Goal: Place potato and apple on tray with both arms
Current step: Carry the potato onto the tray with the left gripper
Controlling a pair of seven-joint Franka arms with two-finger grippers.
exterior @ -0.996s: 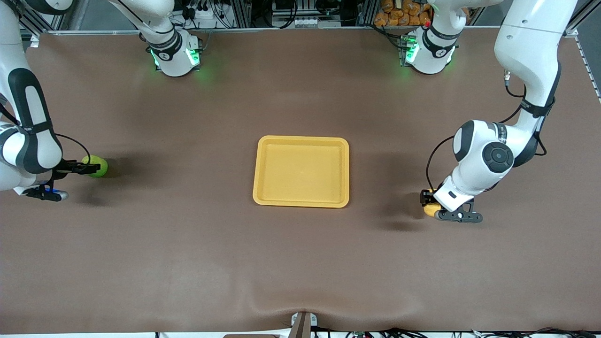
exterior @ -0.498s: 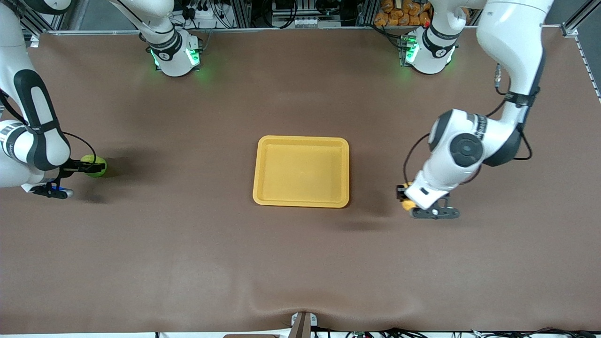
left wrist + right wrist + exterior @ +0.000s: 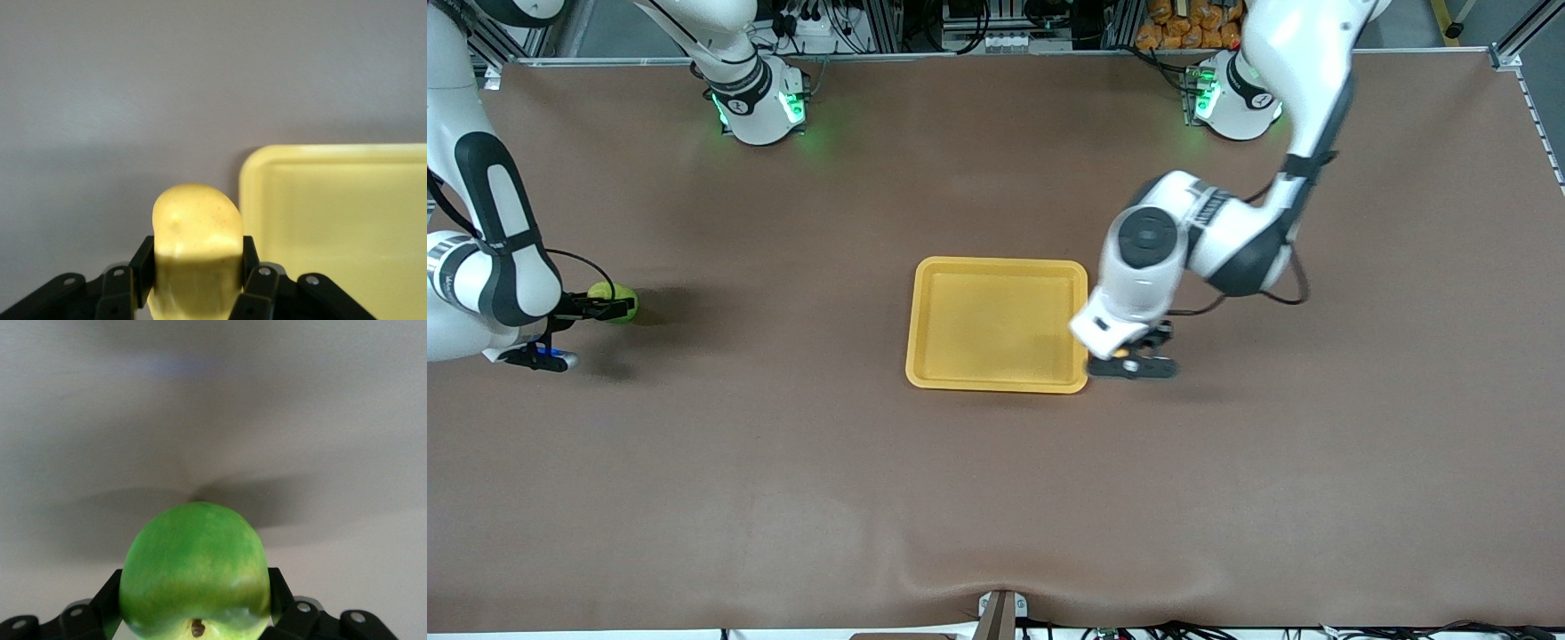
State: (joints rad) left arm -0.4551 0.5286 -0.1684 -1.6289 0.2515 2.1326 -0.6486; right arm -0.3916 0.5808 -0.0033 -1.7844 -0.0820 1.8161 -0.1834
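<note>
left gripper (image 3: pixel 195 293) gripping potato (image 3: pixel 195 240) over tabletop (image 3: pixel 996 498) just beside tray (image 3: pixel 998 382), right gripper (image 3: pixel 195 613) gripping apple (image 3: pixel 195 570) over tabletop's right-arm end

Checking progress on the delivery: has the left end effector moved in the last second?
Yes. The left end effector, shut on the potato, has swept toward the tray and now hangs at its edge.

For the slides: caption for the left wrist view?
Left end effector gripping the potato beside the yellow tray.
</note>
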